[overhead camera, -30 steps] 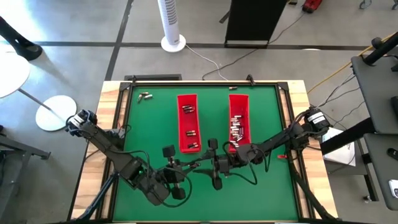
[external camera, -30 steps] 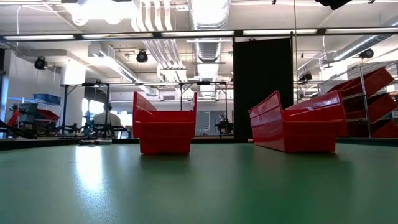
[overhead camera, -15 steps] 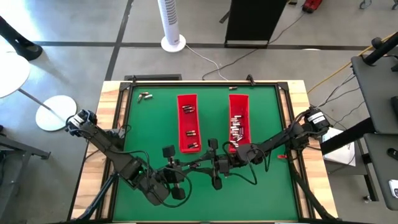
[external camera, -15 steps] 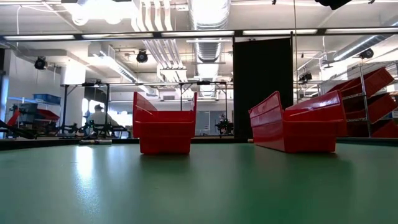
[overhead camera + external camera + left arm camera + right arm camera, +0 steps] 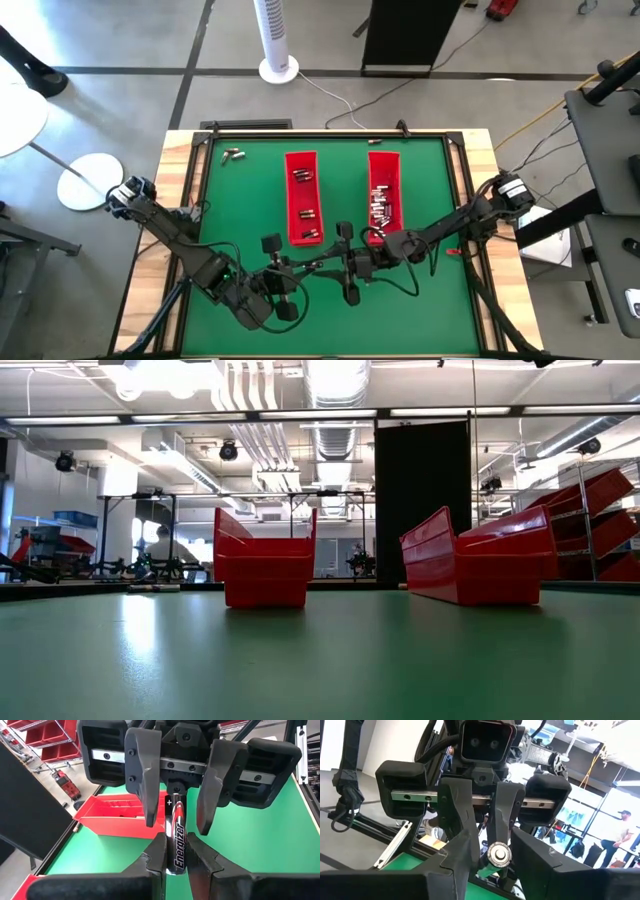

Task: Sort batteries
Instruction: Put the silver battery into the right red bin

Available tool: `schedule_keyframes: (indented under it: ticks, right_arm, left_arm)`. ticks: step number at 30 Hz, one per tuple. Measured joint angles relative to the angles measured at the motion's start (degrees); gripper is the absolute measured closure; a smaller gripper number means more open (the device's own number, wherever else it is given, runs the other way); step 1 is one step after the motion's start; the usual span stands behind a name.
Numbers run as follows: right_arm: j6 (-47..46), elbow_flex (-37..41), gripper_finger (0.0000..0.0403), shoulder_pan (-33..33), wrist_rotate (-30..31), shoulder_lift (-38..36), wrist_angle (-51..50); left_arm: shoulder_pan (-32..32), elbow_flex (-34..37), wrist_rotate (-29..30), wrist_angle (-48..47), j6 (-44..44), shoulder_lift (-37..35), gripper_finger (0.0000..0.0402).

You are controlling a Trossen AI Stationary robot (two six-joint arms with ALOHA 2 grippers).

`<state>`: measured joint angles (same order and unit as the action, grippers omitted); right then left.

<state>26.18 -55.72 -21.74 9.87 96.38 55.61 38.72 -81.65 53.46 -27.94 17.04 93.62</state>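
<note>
Green table (image 5: pixel 230 200), high view: 2 red trays (image 5: pixel 302 196) w/ batteries (image 5: pixel 379 206); both grippers meet near front centre.
Left wrist: left gripper (image 5: pixel 176 851) clamped narrow on one battery (image 5: pixel 177 842), right gripper (image 5: pixel 174 805) spread either side of its tip.

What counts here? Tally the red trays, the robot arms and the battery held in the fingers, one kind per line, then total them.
Red trays: 2 (left red tray, right red tray)
Robot arms: 2 (left arm, right arm)
Energizer battery, clamped in the fingers of the left gripper: 1
Total: 5
</note>
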Motion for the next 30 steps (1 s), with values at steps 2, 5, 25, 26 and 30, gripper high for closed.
schedule_keyframes:
  ticks: [2, 5, 25, 26, 30]
  right_arm:
    - [-0.61, 0.0, 0.0277, 0.0, 0.0, 0.04, -0.03]
    - [-0.65, 0.02, 0.0287, 0.0, 0.0, 0.04, -0.05]
    - [-2.06, -0.46, 0.0354, 0.02, -0.02, -0.56, -3.22]
    - [-2.02, -0.53, 0.0354, 0.02, 0.01, -0.64, -3.69]
    - [-1.67, -1.25, 0.0358, 0.02, 0.2, -1.12, -6.42]
  left_arm:
    - [0.0, 0.0, -0.01, 0.04, 0.0, 0.0, 0.0373]
    - [0.0, 0.0, -0.01, 0.2, -0.02, 0.0, 0.0373]
    - [-0.01, 0.04, -0.27, 0.36, -1.38, 0.07, 0.0358]
    - [-0.08, 0.04, -0.23, 0.31, -1.23, 0.09, 0.035]
    - [-0.18, 0.04, 0.15, -0.49, -1.13, 0.08, 0.0309]
